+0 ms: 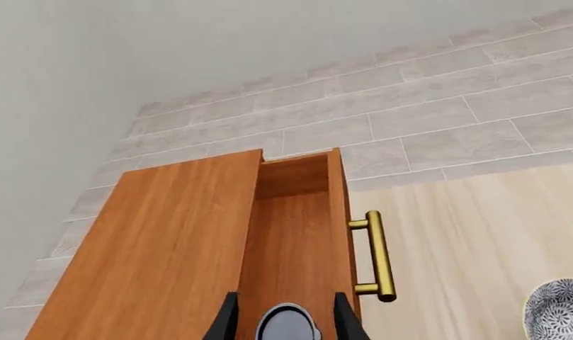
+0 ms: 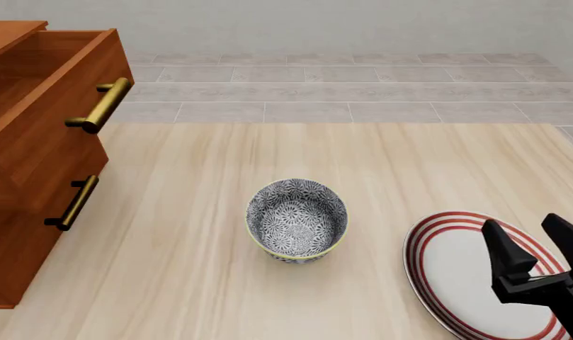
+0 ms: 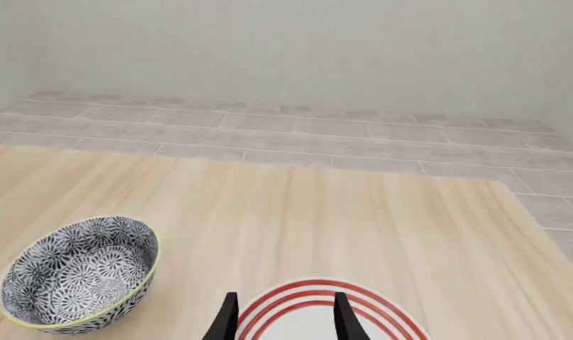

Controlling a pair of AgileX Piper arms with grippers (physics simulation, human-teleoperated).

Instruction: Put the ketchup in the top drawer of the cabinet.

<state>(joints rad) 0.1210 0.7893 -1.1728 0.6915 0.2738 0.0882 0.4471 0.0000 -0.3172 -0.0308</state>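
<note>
The left tool (image 1: 286,320) is open around the ketchup (image 1: 288,324), which is let go in the open top drawer (image 1: 291,241) of the cabinet (image 1: 163,248). I think it should go straight up before moving away, so the container stays upright. The right tool (image 2: 537,249) is apart and empty over the striped plate (image 2: 447,273); no writing is readable.

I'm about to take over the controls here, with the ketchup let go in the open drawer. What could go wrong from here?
1. The left claw is open around the ketchup in the open top drawer; knocked as the claw leaves, it may tip.
2. The cavity is narrow, so on the way up the fingers could catch the drawer's side wall.
3. The front view barely shows the ketchup at the cabinet, so judging depth is difficult.
</note>
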